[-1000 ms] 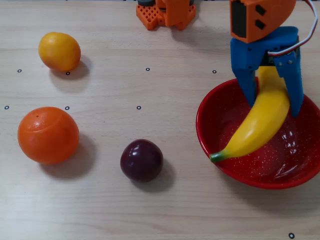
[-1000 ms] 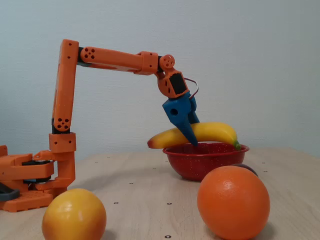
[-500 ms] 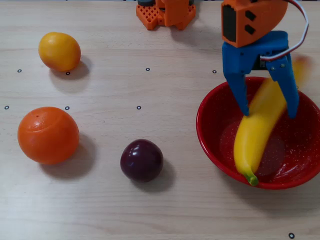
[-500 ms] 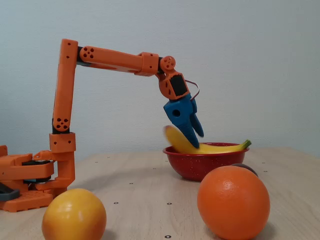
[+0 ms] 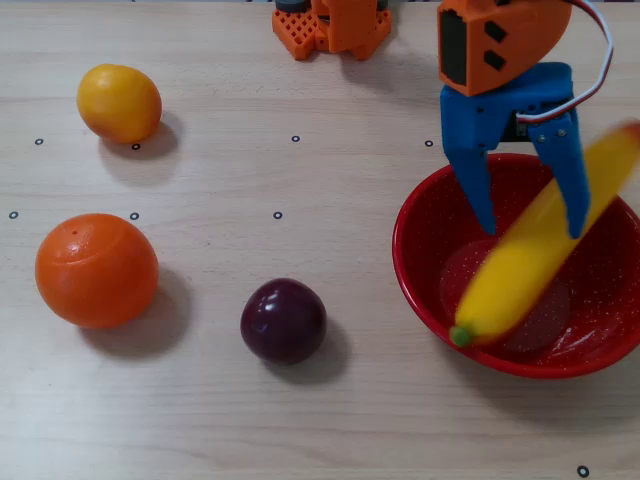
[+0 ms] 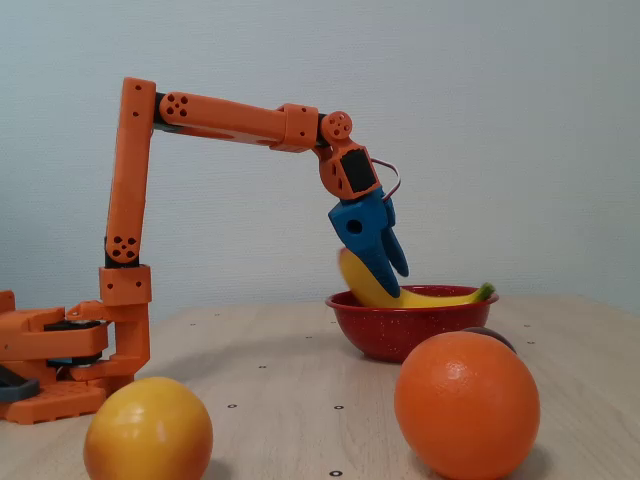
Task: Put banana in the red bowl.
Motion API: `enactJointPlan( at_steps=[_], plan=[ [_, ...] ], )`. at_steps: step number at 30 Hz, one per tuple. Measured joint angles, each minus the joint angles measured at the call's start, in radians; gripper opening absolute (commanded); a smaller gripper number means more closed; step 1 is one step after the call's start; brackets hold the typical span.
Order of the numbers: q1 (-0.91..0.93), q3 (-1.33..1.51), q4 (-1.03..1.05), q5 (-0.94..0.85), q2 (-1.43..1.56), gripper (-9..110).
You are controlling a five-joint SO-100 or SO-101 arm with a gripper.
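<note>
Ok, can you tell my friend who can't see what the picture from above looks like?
A blue gripper hangs over a red bowl at the right, its fingers on either side of a blurred yellow banana that slants across the bowl. To the left on the wooden table sit a dark plum, an orange and a smaller yellow-orange fruit.

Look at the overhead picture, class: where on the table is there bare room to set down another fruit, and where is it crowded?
Free: the wide middle strip above the plum, the stretch between the yellow-orange fruit and the arm's base, and the front edge below the orange. Crowded: the right side, where the gripper and banana fill the bowl.
</note>
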Motion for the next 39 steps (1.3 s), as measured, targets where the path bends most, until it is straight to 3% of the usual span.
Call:
enactJointPlan(
  at_steps=[5,19,39],
  plan=[
    [0.014,-0.002,0.000,0.000,0.000,0],
    [0.094,0.000,0.000,0.094,0.114,0],
    [0.219,0.107,0.044,0.644,0.353,0]
  ],
)
